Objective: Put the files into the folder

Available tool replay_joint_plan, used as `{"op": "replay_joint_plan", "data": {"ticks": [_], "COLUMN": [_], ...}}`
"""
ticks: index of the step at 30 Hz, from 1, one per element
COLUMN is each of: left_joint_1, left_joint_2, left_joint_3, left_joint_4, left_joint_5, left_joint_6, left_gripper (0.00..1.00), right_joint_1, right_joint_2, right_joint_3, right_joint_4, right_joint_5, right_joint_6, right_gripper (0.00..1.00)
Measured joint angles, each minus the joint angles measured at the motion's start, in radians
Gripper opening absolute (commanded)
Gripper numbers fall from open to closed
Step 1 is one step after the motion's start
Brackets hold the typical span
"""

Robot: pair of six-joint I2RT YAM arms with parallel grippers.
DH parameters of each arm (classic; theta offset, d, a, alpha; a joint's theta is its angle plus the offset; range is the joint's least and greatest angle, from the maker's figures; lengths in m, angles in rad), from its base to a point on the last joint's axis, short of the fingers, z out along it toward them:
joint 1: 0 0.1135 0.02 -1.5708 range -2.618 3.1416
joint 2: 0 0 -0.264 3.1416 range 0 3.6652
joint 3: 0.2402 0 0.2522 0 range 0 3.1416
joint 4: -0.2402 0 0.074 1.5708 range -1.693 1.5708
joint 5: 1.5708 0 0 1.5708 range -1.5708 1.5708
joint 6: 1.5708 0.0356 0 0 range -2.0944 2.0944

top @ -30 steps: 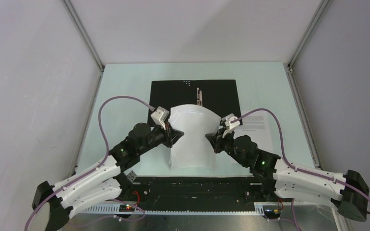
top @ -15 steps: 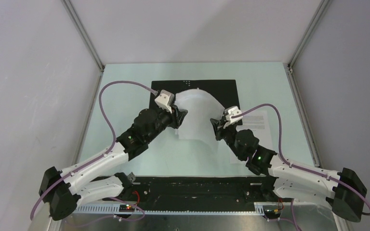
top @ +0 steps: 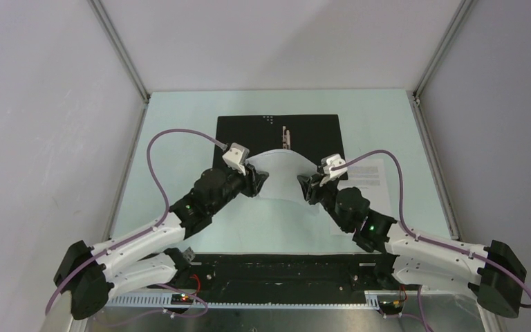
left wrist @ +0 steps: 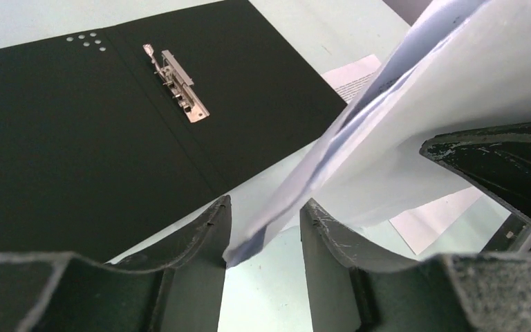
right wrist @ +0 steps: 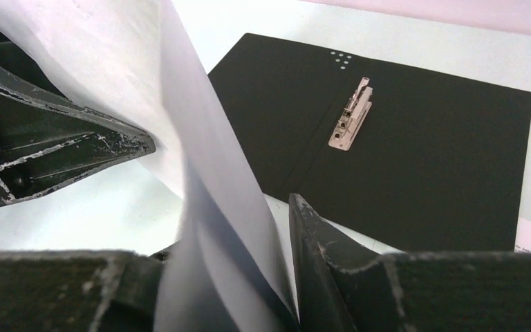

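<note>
– where is the white sheet (top: 280, 178)?
– mid-frame in the top view, bowed upward, overlapping the lower edge of the open folder (top: 249, 138), whose black inside and metal clip (top: 287, 137) show.
– and the fingers?
– the left gripper (top: 259, 182) is part open around its left edge, the right gripper (top: 305, 188) around its right edge. the printed sheet (top: 370, 176) lies flat, right of the folder.
</note>
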Motion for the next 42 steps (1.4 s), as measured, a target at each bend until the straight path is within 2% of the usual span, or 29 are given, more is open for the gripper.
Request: {"op": "replay_joint_plan", "data": {"ticks": [5, 14, 21, 25, 27, 29, 31, 32, 33, 35, 37, 42], "left_joint_1": [-0.001, -0.003, -0.004, -0.005, -0.005, -0.005, -0.005, -0.005, -0.005, -0.005, -0.006, -0.001], "left_joint_2": [0.001, 0.038, 0.052, 0.061, 0.062, 0.064, 0.071, 0.079, 0.089, 0.113, 0.139, 0.251], "left_joint_3": [0.001, 0.056, 0.074, 0.074, 0.074, 0.074, 0.086, 0.101, 0.119, 0.175, 0.239, 0.432], "left_joint_4": [0.017, 0.019, 0.020, 0.015, 0.013, 0.012, 0.000, -0.011, -0.019, -0.040, -0.056, -0.143], "left_joint_5": [0.028, 0.073, 0.089, 0.100, 0.100, 0.100, 0.100, 0.099, 0.098, 0.090, 0.062, -0.102], "left_joint_6": [-0.001, 0.002, 0.004, 0.002, 0.002, 0.003, 0.003, 0.003, 0.002, -0.005, -0.013, -0.035], "left_gripper": [0.49, 0.49, 0.37, 0.29, 0.27, 0.28, 0.32, 0.43, 0.47, 0.62, 0.70, 0.72], "right_joint_1": [0.002, -0.003, -0.014, -0.016, -0.018, -0.018, -0.023, -0.027, -0.037, -0.071, -0.133, -0.400], "right_joint_2": [-0.032, -0.097, -0.109, -0.107, -0.106, -0.106, -0.108, -0.108, -0.107, -0.095, -0.054, 0.170], "right_joint_3": [-0.020, -0.094, -0.109, -0.109, -0.111, -0.113, -0.112, -0.106, -0.089, -0.027, 0.072, 0.422], "right_joint_4": [-0.005, -0.032, -0.034, -0.032, -0.032, -0.031, -0.035, -0.047, -0.075, -0.154, -0.251, -0.516], "right_joint_5": [0.005, 0.019, 0.021, 0.004, -0.005, -0.013, -0.025, -0.029, -0.036, -0.045, -0.063, -0.175], "right_joint_6": [0.019, 0.059, 0.081, 0.089, 0.095, 0.099, 0.109, 0.114, 0.119, 0.127, 0.138, 0.187], "right_gripper": [0.42, 0.47, 0.45, 0.33, 0.11, 0.00, 0.00, 0.00, 0.00, 0.00, 0.00, 0.00]}}
